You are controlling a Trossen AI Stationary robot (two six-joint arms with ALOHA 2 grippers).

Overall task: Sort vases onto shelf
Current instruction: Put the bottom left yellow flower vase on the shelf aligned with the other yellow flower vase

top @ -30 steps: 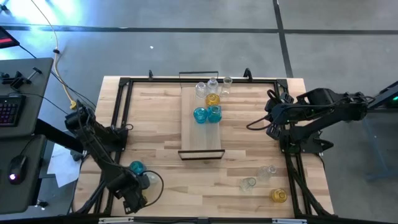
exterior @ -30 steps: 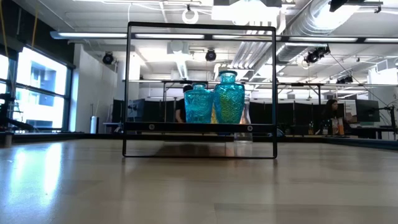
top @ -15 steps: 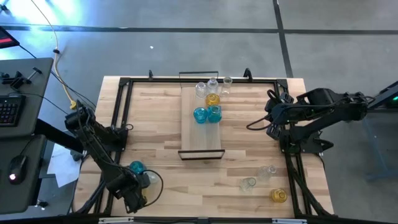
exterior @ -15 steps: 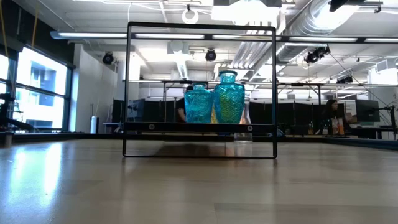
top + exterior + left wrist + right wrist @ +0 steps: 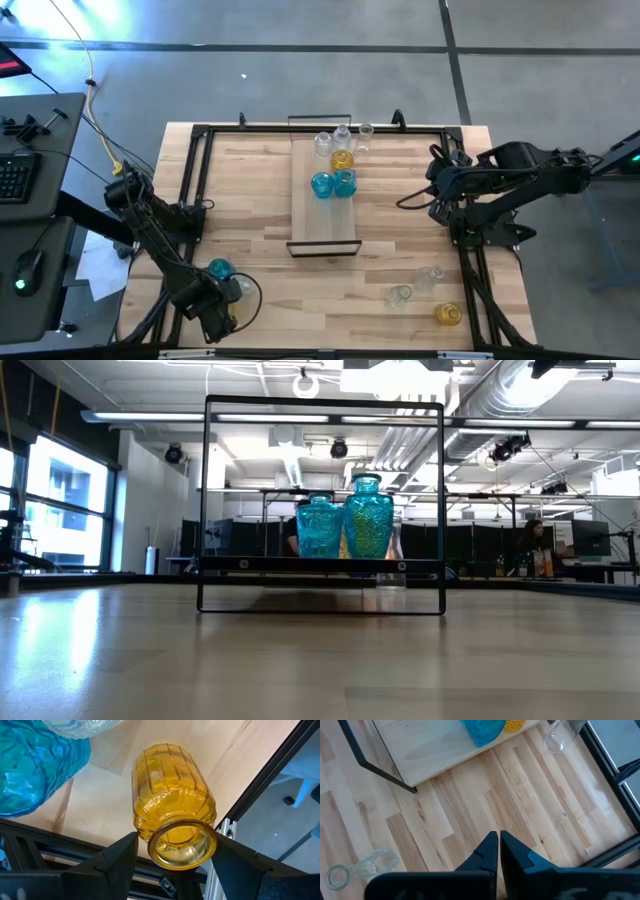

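Left gripper [image 5: 175,865] at worktop [image 5: 260,200] 7 o'clock corner, fingers [image 5: 117,855] open around neck rim of amber vase [image 5: 172,820]. Shelf [image 5: 322,215] w/ sorted vases twd 12. Risks: hold on glass lip may be shallow, could slip on lift; teal vase [image 5: 35,765] just beside, may get knocked. Right gripper [image 5: 496,851] at 3, fingers pressed together.

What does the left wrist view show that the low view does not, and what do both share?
Left wrist view only: an amber vase standing upright between the left gripper fingers, which flank its mouth, with one teal vase and a clear vase behind it.

Low view only: the shelf with two upright teal vases, and the room behind.

Both: the wooden tabletop and teal glass, though not the same vases.
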